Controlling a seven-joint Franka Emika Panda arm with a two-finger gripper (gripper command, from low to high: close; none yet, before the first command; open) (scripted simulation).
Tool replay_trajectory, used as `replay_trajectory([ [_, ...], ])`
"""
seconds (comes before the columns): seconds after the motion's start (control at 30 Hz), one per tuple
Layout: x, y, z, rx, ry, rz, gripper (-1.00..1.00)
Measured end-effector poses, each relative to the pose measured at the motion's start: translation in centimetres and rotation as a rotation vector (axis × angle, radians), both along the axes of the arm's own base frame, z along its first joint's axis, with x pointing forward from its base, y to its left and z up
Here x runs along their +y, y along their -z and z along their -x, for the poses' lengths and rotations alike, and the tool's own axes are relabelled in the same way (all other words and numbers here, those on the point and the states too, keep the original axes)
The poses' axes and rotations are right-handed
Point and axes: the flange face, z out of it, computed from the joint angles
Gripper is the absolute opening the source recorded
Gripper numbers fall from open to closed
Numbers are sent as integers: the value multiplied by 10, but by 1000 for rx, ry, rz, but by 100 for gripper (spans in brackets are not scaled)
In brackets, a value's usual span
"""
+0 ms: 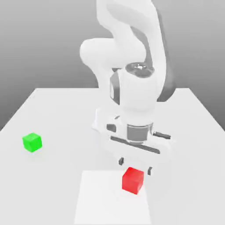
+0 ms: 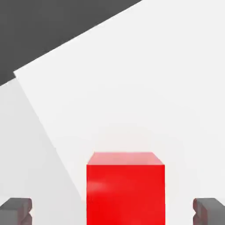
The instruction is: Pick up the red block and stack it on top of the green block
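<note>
The red block [image 1: 133, 180] rests on the white table near the front, on a paler square patch. My gripper [image 1: 136, 166] hangs just above and behind it, open, with one dark fingertip [image 1: 121, 161] on each side of the cube and a gap to both. In the hand view the red block [image 2: 125, 189] stands between the two grey fingertips [image 2: 16, 210], touching neither. The green block [image 1: 32, 142] sits alone on the table at the exterior view's left, well apart from the gripper.
The white table [image 1: 57, 110] stretches around both cubes. A paler rectangular patch [image 1: 101, 202] lies under the red cube at the front. The arm's white body [image 1: 132, 83] rises behind the gripper.
</note>
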Motion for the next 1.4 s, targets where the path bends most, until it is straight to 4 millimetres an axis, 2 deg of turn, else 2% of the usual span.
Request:
replay_trajectory([
  [0.33, -2, 45, 7, 14, -4, 6, 0],
  [0.37, -2, 50, 9, 17, -5, 8, -100],
  [0.6, -2, 50, 9, 16, -5, 9, -100],
  [0.97, 1, 2, 0, -2, -1, 0, -100],
  [1.27, -2, -15, 10, 18, -10, 11, -100],
  [1.3, -5, -15, 12, 22, -13, 16, -100],
  [1.33, -18, -16, 12, 25, 13, 20, -100],
  [1.37, -48, -16, 11, 29, 83, 22, -100],
  [1.4, -86, -17, 13, 33, 175, 25, -100],
])
